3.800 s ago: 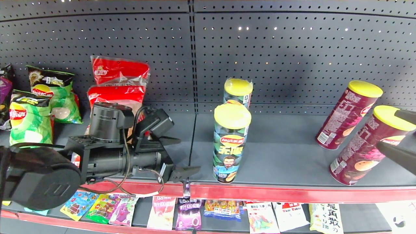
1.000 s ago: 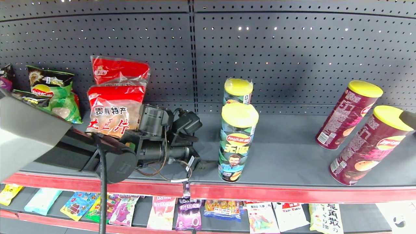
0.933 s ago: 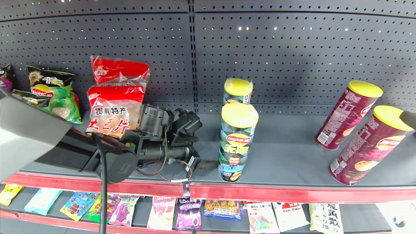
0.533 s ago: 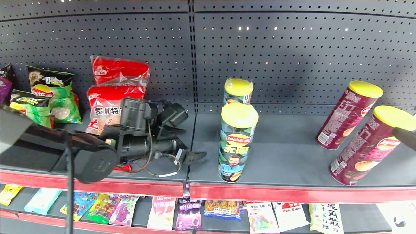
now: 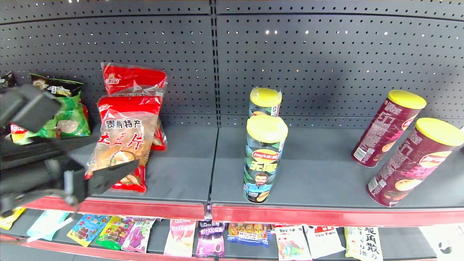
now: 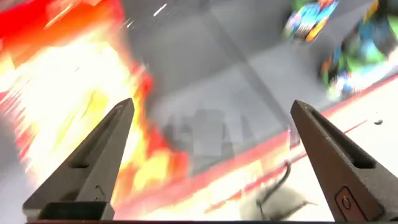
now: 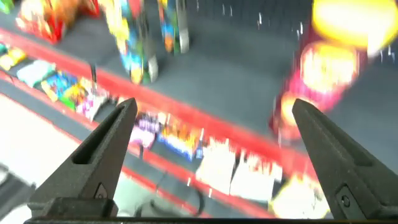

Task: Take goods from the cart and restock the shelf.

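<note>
My left gripper (image 6: 211,124) is open and holds nothing; it hangs by the front edge of the shelf (image 5: 311,170), in front of a red snack bag (image 5: 125,141). One of its dark fingers (image 5: 108,177) crosses the bag's lower part. A green chip can (image 5: 264,159) with a yellow lid stands upright mid-shelf, a second one (image 5: 265,101) behind it. Two maroon cans (image 5: 389,127) (image 5: 413,163) stand at the right. My right gripper (image 7: 208,118) is open and empty, off the shelf front, with the green can (image 7: 134,43) and a maroon can (image 7: 323,81) beyond it.
Another red bag (image 5: 132,78) leans on the pegboard back wall. Green chip bags (image 5: 69,108) sit at far left. A red lip (image 5: 290,214) runs along the shelf front. Small packets (image 5: 210,239) line the lower shelf. Bare shelf lies between the bags and cans.
My left arm has drawn back to the left, away from the front green can, which stands slightly farther right than at first. The right gripper has slid out past the right edge.
</note>
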Motion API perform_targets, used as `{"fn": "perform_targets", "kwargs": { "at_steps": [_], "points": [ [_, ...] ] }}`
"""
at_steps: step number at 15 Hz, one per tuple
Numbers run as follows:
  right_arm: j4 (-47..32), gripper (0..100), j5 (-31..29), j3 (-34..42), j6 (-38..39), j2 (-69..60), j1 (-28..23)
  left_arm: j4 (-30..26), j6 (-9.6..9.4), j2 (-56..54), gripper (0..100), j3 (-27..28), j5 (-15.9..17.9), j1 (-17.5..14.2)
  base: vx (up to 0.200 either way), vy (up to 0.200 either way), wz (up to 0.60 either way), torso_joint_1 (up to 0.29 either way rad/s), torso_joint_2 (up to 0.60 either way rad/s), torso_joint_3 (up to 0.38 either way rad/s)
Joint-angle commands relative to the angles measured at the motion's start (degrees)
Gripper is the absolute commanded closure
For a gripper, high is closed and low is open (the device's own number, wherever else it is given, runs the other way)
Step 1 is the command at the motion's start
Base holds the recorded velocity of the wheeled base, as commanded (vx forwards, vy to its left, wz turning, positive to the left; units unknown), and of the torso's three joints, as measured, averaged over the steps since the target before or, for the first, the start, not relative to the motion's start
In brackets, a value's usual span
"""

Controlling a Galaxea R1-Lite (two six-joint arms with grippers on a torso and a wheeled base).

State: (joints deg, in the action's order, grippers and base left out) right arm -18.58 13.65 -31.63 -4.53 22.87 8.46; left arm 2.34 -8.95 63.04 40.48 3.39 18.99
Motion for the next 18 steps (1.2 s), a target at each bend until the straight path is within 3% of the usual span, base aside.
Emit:
{"fn": "perform_targets", "kwargs": {
  "at_steps": [1,3,4,5,6,8,10,12,13,14,15,16,18],
  "points": [
    [-11.0,0,-3.8,0.7,0.0,-15.0,-6.4,-34.5,4.64,-39.5,0,-1.8,-11.2,-3.7,0.0,0.0,0.0,0.0,0.0,0.0],
    [-12.2,0,-6.4,4.9,-0.1,-19.6,-7.6,-42.5,8.86,-47.0,0,-2.3,-14.4,-13.3,0.0,0.0,0.0,0.0,0.0,0.0],
    [-12.2,0,-6.3,7.6,-0.6,-22.8,-8.2,-44.7,9.04,-51.3,0,-4.0,-14.2,-18.9,0.0,0.0,0.0,0.0,0.0,0.0],
    [-11.8,0,-7.1,8.9,-1.0,-22.8,-8.3,-46.5,9.04,-55.3,0,-6.2,-14.1,-21.5,0.0,0.0,0.0,0.0,0.0,0.0],
    [-11.7,0,-7.8,9.6,-1.0,-22.8,-8.3,-47.4,8.95,-59.7,0,-8.8,-13.1,-21.5,0.0,0.0,0.0,0.0,0.0,0.0],
    [-11.2,0,-10.2,14.0,-1.1,-22.9,-8.3,-42.4,9.65,-61.5,0,-11.9,-9.8,-19.4,0.0,0.0,0.0,0.0,0.0,0.0],
    [-0.5,0,-12.3,21.5,-1.3,-22.8,-8.4,-34.9,8.95,-63.0,0,-18.8,-8.0,-18.9,0.0,0.0,0.0,0.0,0.0,0.0],
    [13.8,0,-12.5,28.2,-0.6,-22.9,-8.4,-24.0,9.04,-63.0,0,-25.5,-7.7,-18.9,0.0,0.0,0.0,0.0,0.0,0.0],
    [19.9,0,-13.7,30.7,-0.4,-22.9,-8.4,-15.5,9.04,-63.0,0,-31.0,-7.3,-18.9,0.0,0.0,0.0,0.0,0.0,0.0],
    [20.7,0,-15.1,30.9,-0.2,-22.9,-8.4,-5.9,9.04,-63.0,0,-37.8,-6.0,-18.9,0.0,0.0,0.0,0.0,0.0,0.0],
    [20.4,0,-15.7,30.8,0.1,-22.9,-8.4,-1.3,9.21,-63.0,0,-40.5,-5.1,-18.9,0.0,0.0,0.0,0.0,0.0,0.0],
    [20.4,0,-16.3,30.8,0.9,-22.9,-8.4,-3.5,10.0,-63.0,0,-39.8,-4.7,-18.9,0.0,0.0,0.0,0.0,0.0,0.0],
    [19.6,0,-19.9,30.6,5.2,-22.9,-8.4,-2.3,9.91,-63.0,0,-40.4,-5.2,-19.0,0.0,0.0,0.0,0.0,0.0,0.0]
  ]
}}
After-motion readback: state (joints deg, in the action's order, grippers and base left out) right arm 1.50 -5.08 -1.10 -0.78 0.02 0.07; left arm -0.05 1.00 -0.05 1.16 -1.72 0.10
